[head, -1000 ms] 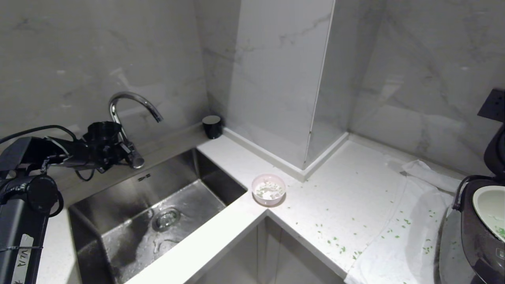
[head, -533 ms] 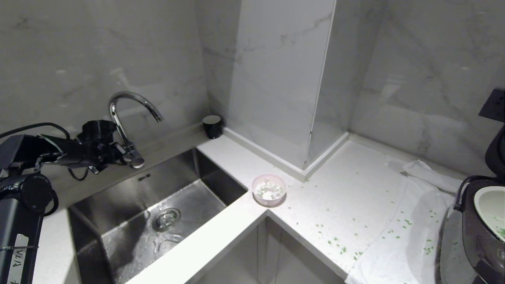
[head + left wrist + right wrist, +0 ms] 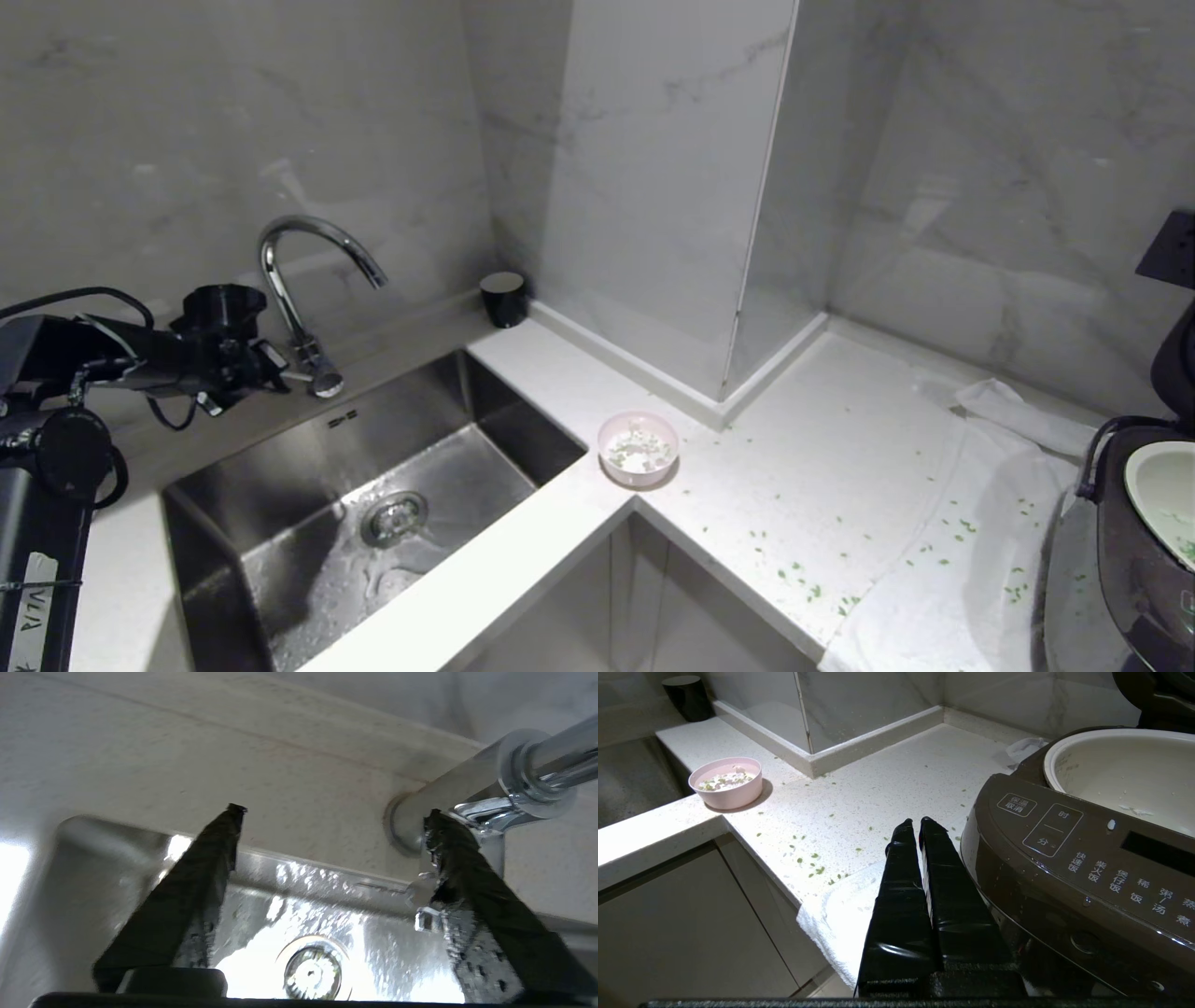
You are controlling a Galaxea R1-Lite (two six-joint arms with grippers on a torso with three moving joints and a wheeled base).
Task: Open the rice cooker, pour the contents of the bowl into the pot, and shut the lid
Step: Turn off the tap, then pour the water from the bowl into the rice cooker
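Bowl (image 3: 639,448), one; rice cooker (image 3: 1087,858), one; faucet (image 3: 308,280), one

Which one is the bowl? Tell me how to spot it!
Find the steel sink. At the white counter's inner corner beside it sits a small pale pink round bowl holding green bits. It is far smaller than the brown rice cooker and paler than the black cup.

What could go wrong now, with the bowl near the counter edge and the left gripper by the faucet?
1. The bowl stands at the counter's inner corner beside the sink; a careless grasp might tip it in.
2. The open left gripper sits close to the faucet and might bump it.
3. Green bits already litter the counter; pouring might scatter more.
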